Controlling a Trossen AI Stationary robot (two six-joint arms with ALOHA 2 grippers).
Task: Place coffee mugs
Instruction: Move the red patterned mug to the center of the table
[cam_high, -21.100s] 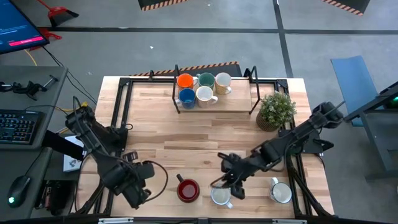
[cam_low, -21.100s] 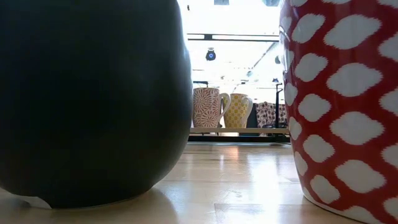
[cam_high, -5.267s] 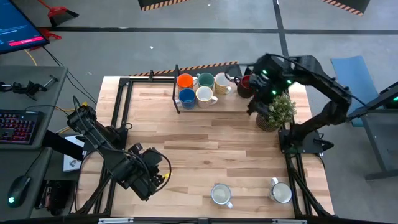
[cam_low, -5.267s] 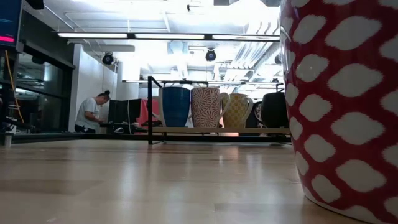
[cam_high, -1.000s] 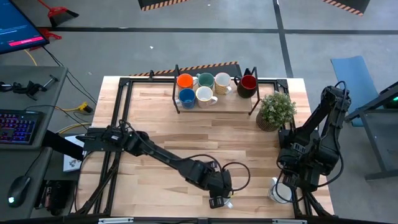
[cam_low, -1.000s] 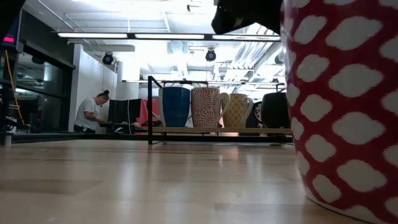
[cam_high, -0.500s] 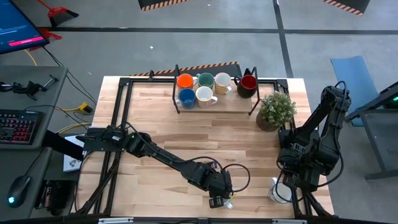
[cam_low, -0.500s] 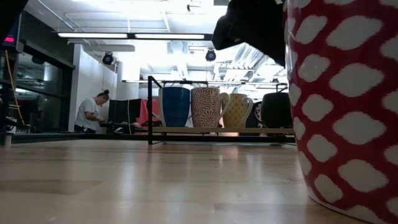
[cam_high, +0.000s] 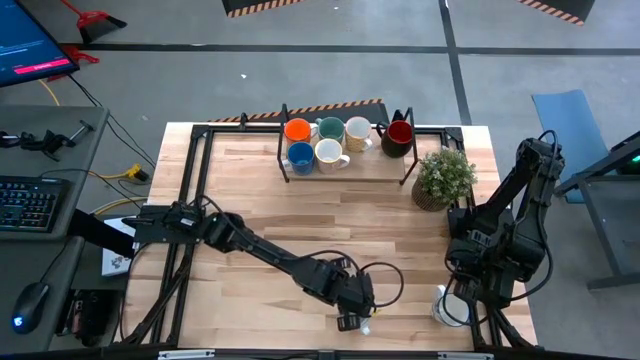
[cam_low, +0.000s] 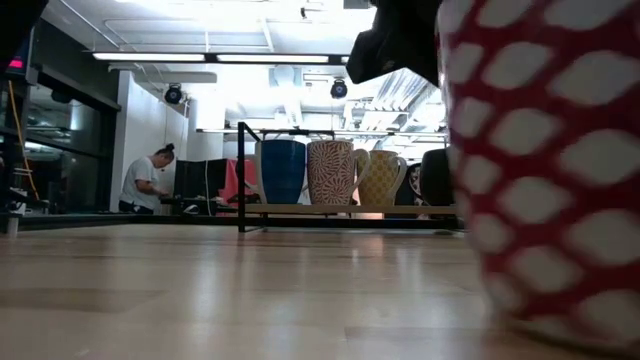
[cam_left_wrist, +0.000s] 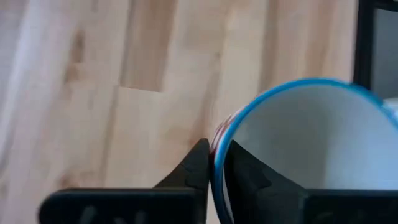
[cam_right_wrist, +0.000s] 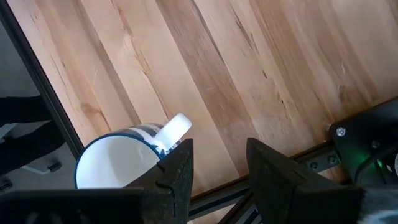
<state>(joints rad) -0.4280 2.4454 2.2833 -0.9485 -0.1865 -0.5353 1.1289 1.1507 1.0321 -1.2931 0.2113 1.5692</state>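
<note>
High view: I'm seeing my left gripper (cam_high: 352, 318) reaching over a mug (cam_high: 360, 325) at the table's (cam_high: 300, 215) near edge. Left wrist view: its fingers (cam_left_wrist: 198, 168) are pinching the blue rim. Right wrist view: my right gripper (cam_right_wrist: 214, 165) is hanging spread beside another mug (cam_right_wrist: 121, 158)

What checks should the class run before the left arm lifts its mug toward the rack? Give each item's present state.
1. Left hand shut on the mug's rim: ok.
2. Mug clear of the table: cannot tell; the low view shows it blurred.
3. Free space on the rack in front of the dark red mug: ok.
4. Right hand parked open above the other mug, off the route: ok.
5. Plant beside the rack, not blocking it: ok.
</note>
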